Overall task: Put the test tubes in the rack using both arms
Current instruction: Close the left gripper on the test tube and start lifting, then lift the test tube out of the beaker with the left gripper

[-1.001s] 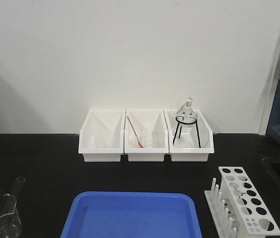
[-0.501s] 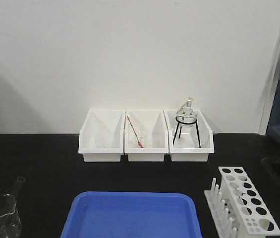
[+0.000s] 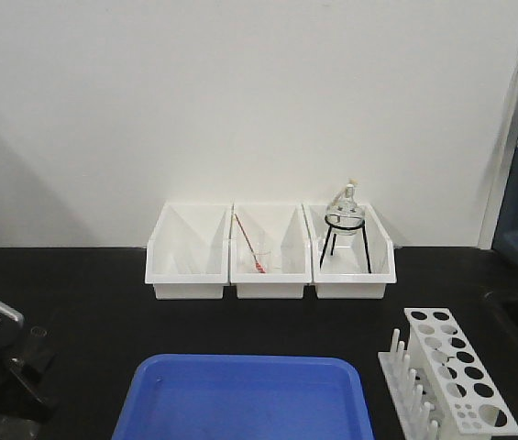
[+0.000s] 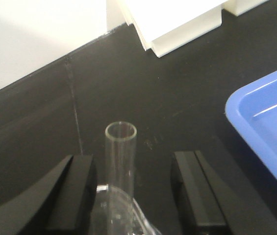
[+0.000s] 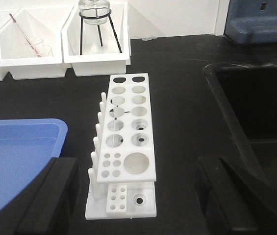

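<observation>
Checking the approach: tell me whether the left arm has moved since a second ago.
Yes. The left arm has come in at lower left, left of the blue tray.

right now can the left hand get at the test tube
Probably yes. The left hand is open, with the test tube standing upright between its fingers. The beaker rim just below could crowd the grip.

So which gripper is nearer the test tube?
Left gripper: the tube stands between its open jaws. The right gripper hovers by the rack, on the opposite side.
</observation>
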Motion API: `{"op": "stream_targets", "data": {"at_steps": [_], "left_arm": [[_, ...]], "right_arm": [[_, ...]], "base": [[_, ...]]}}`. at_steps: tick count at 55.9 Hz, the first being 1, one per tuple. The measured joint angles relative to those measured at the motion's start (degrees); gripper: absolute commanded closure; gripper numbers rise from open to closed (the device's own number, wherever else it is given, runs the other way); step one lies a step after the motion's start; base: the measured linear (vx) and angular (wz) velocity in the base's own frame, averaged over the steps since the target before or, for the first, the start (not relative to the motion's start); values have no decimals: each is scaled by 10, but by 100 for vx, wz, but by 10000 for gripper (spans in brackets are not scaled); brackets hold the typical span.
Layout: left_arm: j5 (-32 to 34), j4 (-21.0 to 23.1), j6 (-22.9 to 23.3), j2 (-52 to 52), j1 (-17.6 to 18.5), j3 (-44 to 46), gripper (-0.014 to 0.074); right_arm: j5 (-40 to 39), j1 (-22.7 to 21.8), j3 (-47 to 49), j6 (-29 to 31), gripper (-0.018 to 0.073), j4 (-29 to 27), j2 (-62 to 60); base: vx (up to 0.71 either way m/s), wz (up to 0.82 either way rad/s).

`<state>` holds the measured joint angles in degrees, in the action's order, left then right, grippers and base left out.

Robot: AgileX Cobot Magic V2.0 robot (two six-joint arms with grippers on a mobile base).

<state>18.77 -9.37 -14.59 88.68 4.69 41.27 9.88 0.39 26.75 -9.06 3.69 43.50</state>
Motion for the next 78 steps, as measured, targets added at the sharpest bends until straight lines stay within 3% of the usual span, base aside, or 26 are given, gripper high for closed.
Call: {"op": "stream_targets", "data": {"at_steps": [9, 31, 46, 48, 49, 58, 66, 78], "left_arm": [[8, 6, -31, 52, 0, 40, 77], [21, 41, -35, 124, 0, 85, 98], [26, 41, -35, 124, 0, 86, 272], [27, 41, -35, 124, 0, 86, 311], [36, 41, -35, 124, 0, 86, 430], [39, 41, -33, 123, 0, 86, 608], [36, 53, -33, 107, 0, 86, 606], [22, 175, -33, 46, 0, 86, 606]], "right_arm": [[1, 0, 0, 0, 8, 0, 0], [1, 0, 0, 0, 8, 0, 0], [1, 0, 0, 0, 10, 0, 0], [1, 0, 0, 0, 13, 0, 0], [1, 0, 0, 0, 22, 0, 0], [1, 0, 0, 0, 41, 0, 0], [1, 0, 0, 0, 53, 0, 0], [1, 0, 0, 0, 53, 0, 0]], "base": [[0, 0], [0, 0], [0, 0], [0, 0], [0, 0], [0, 0], [0, 0], [0, 0]]}}
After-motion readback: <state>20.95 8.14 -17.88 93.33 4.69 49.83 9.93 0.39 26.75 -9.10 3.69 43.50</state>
